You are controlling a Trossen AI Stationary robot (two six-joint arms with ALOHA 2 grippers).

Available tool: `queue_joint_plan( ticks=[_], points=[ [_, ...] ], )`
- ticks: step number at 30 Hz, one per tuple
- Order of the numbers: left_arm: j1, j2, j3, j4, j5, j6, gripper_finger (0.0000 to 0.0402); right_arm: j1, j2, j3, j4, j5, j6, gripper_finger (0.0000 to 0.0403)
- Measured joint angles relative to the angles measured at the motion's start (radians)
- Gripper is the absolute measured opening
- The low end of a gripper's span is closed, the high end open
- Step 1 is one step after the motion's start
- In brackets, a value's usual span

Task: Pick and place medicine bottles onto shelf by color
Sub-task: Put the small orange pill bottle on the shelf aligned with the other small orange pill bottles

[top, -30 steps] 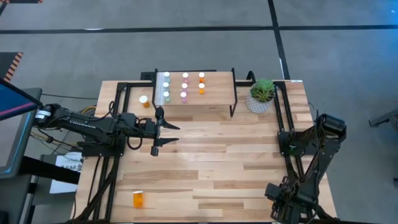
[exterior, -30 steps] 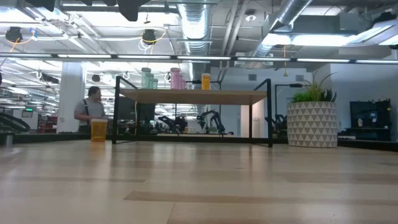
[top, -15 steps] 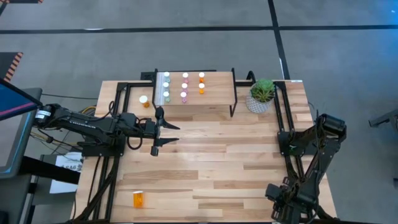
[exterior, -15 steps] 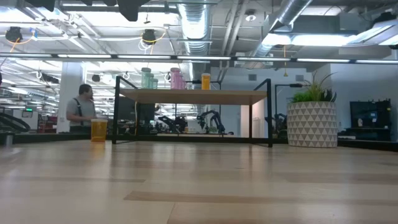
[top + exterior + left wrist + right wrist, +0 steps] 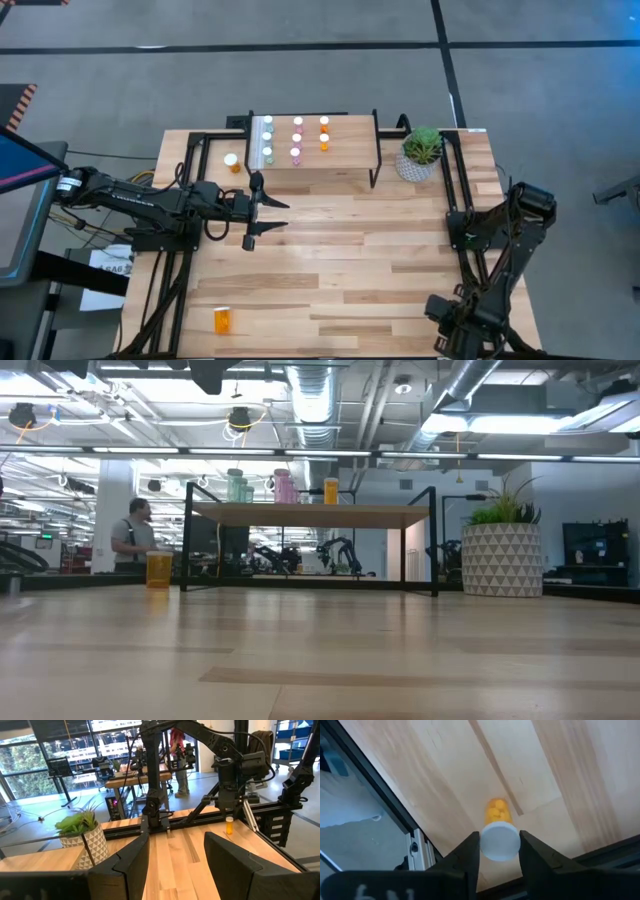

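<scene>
The shelf (image 5: 312, 150) stands at the table's far side. On it stand several white-capped bottles: a green column (image 5: 267, 138), a pink one (image 5: 297, 138) and an orange one (image 5: 324, 134). One orange bottle (image 5: 232, 161) stands on the table left of the shelf, and another (image 5: 222, 320) lies near the near left corner. My left gripper (image 5: 254, 212) is open and empty, in front of the shelf's left end. My right gripper (image 5: 499, 857) is at the near right corner, shut on an orange bottle (image 5: 498, 812), which my arm hides in the high view. My right gripper pinches the orange bottle's white cap (image 5: 499, 841) between its two fingers, one on each side. The fingers come from above, pointing down. The bottle is upright below them (image 5: 229, 826). I cannot tell whether its base is on the table.
A potted green plant (image 5: 422, 152) stands right of the shelf. Black frame rails (image 5: 455, 200) run along the table's left and right sides. The middle of the wooden tabletop (image 5: 350, 250) is bare. A person (image 5: 135, 540) stands in the room far behind.
</scene>
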Motion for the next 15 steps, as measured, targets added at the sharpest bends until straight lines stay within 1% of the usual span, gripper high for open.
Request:
queue_joint_plan(
  ticks=[4,9,12,15],
  points=[
    [0.0,0.0,0.001,-0.008,0.0,0.0,0.0178,-0.026,-0.002,0.0,-0.001,-0.003,-0.04,0.013],
    [0.0,0.0,0.001,-0.068,-0.014,0.016,0.0178,-0.107,-0.025,0.0,-0.017,-0.002,-0.188,0.0136],
    [0.0,-0.018,0.001,-0.11,-0.059,0.023,0.0178,-0.188,-0.057,0.0,-0.04,-0.002,-0.296,0.0135],
    [0.0,-0.052,0.002,-0.158,-0.096,0.021,0.0178,-0.292,-0.105,0.0,-0.064,-0.002,-0.396,0.0133]
  ],
)
